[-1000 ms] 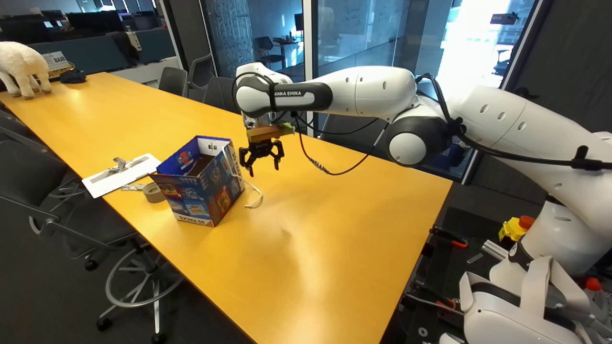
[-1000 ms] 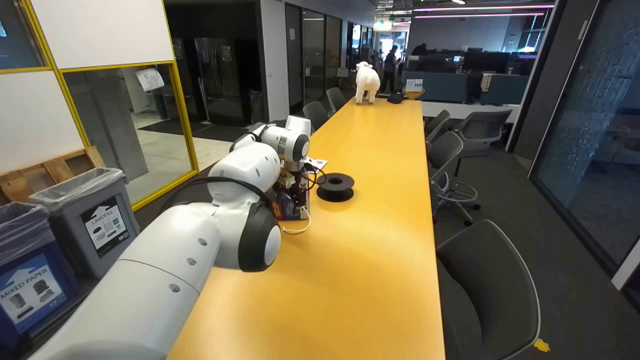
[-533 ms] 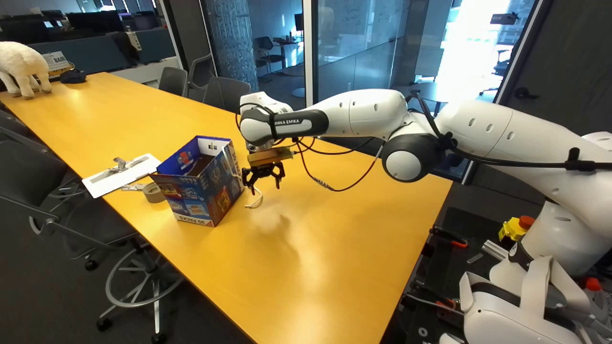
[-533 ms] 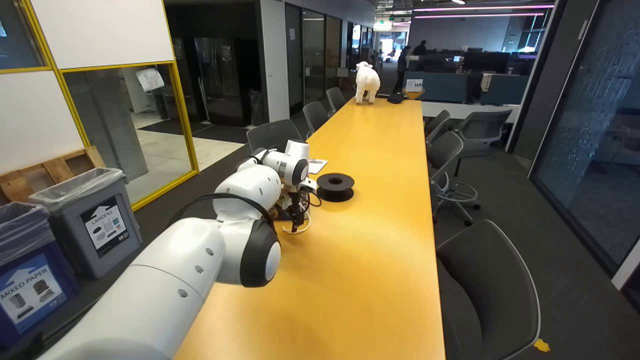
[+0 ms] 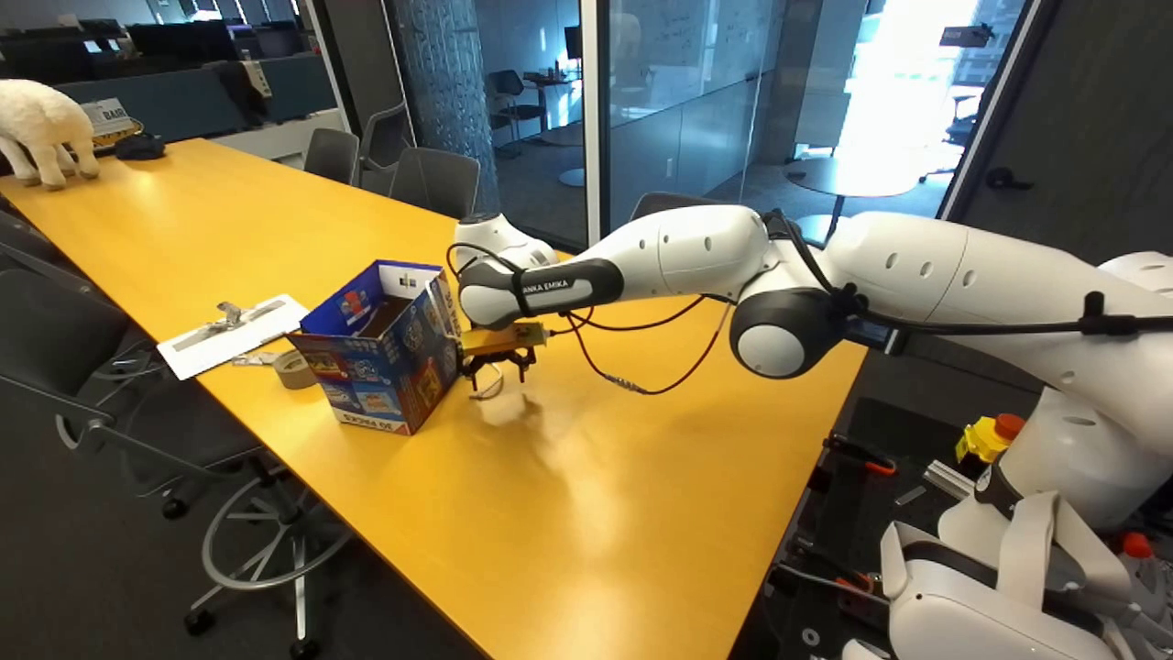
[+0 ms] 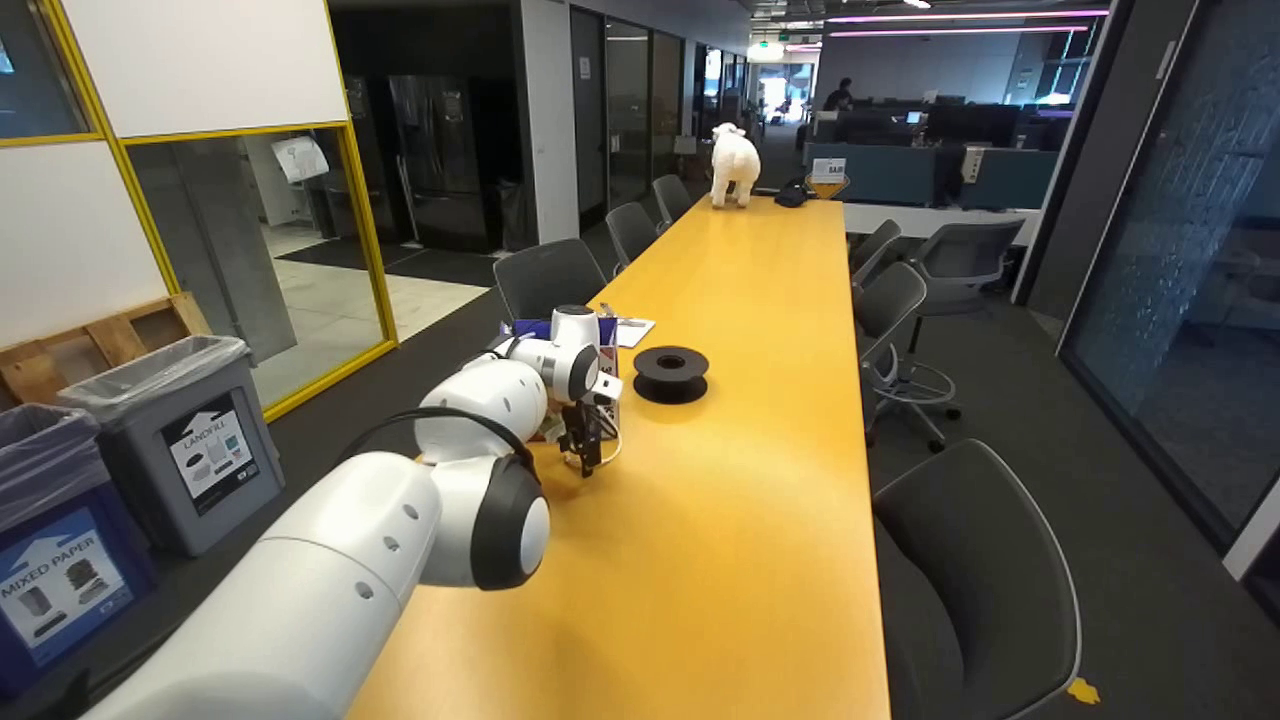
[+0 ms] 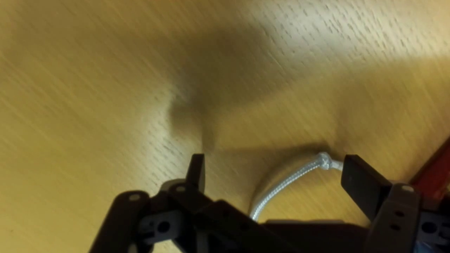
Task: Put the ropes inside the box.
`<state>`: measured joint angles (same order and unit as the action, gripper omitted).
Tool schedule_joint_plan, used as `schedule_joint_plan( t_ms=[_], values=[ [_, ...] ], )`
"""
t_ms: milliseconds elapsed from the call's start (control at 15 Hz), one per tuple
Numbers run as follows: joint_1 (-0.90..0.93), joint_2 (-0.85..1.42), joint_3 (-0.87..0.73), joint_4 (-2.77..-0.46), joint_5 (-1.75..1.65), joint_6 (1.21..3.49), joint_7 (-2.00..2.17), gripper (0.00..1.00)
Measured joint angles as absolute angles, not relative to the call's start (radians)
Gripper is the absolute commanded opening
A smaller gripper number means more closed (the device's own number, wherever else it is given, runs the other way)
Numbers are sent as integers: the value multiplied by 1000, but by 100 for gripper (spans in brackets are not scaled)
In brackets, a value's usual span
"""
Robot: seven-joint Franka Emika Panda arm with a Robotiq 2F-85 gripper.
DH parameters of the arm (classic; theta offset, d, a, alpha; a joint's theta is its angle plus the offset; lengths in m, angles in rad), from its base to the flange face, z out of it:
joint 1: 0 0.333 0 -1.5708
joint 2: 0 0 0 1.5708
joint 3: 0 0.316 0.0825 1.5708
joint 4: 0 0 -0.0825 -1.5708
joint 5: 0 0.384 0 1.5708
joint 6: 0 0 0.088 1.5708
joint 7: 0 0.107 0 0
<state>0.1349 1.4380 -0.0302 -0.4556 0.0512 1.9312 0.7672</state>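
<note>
The box (image 5: 380, 367), blue with colourful printed sides and an open top, stands upright on the table. Its blue rim (image 6: 535, 328) shows behind the arm, and a red part (image 7: 434, 175) is at the wrist view's right edge. The whitish rope (image 5: 487, 395) curves on the table beside the box; it also shows in an exterior view (image 6: 618, 440). In the wrist view the rope (image 7: 288, 181) has a knot near its end and lies between the fingers. My gripper (image 5: 498, 380) points down, open, low over the rope. Its fingers (image 7: 274, 160) are apart; the right one hides the rope's tip.
A clipboard with white paper (image 5: 234, 332) and a tape roll (image 5: 294, 370) lie beyond and beside the box. A black spool (image 6: 671, 374) stands on the table near the box. Grey chairs (image 6: 975, 590) line the table. A plush sheep (image 6: 735, 165) stands far off.
My gripper has moved down from above the box's side to low over the rope, still open. The box and the rope have not visibly moved.
</note>
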Motion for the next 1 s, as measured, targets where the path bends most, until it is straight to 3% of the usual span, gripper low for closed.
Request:
schedule_joint_plan(
  t_ms=[1000],
  values=[
    [176,1464,-127,-454,-45,2015,1011,100]
  ],
)
